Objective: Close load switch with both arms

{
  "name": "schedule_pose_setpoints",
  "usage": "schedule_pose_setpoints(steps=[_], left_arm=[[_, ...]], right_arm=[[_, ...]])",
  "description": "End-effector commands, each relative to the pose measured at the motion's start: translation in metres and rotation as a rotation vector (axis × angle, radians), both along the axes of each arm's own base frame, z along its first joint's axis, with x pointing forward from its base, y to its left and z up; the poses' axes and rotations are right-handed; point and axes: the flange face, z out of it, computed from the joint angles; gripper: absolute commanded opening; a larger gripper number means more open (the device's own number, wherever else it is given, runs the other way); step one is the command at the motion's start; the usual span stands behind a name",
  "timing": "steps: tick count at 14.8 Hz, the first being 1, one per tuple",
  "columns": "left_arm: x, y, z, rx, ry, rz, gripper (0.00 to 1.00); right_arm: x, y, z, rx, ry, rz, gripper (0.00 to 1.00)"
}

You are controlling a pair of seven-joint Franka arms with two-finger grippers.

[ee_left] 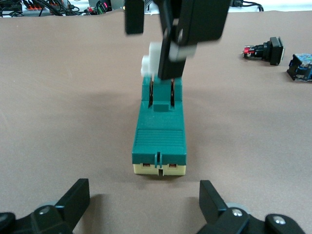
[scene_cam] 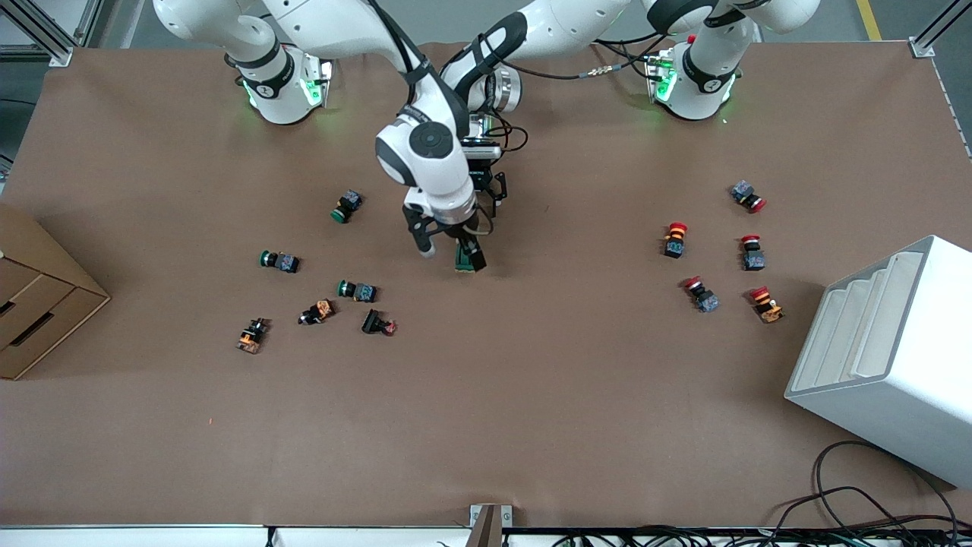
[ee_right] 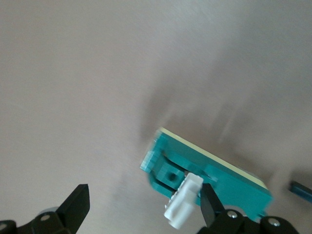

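Surroundings: small green-capped and red-capped pushbuttons scattered on the brown tabletop (scene_cam: 531,395), none blocking the dark green rectangular load switch (scene_cam: 469,260).
Count: one switch; five red-capped pushbuttons (scene_cam: 674,239) right of centre.
Right hand (scene_cam: 446,249): wide, one finger (ee_right: 210,204) touching the switch's white lever (ee_right: 183,207).
Left hand (ee_left: 144,204): wide, beside the switch's cream end.

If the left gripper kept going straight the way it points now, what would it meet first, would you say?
Most likely the dark green rectangular load switch, lying on the brown table centred ahead of the open left gripper. The right gripper is at its white lever.
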Motion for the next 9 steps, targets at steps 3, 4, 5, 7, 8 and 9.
schedule_pose_setpoints(steps=[3,4,5,7,8,9], left_arm=[[0.005,-0.013,-0.006,-0.035,-0.002,0.006,0.99],[0.007,-0.015,-0.005,-0.040,-0.003,0.009,0.99],[0.007,-0.015,-0.007,-0.038,0.000,0.012,0.99],[0.008,-0.015,-0.008,-0.037,-0.001,0.011,0.99],[0.007,-0.014,-0.009,-0.035,0.001,0.013,0.99],[0.007,-0.015,-0.008,-0.036,0.000,0.013,0.99]], right_arm=[[0.026,-0.010,0.009,0.014,-0.034,-0.004,1.00],[0.030,-0.012,0.010,0.015,-0.038,-0.002,1.00],[0.032,-0.013,0.009,0.014,-0.038,-0.001,1.00],[0.036,-0.010,0.004,0.013,-0.039,-0.003,1.00],[0.038,-0.008,-0.002,0.010,-0.037,-0.004,1.00],[0.038,-0.005,-0.005,0.011,-0.036,-0.002,1.00]])
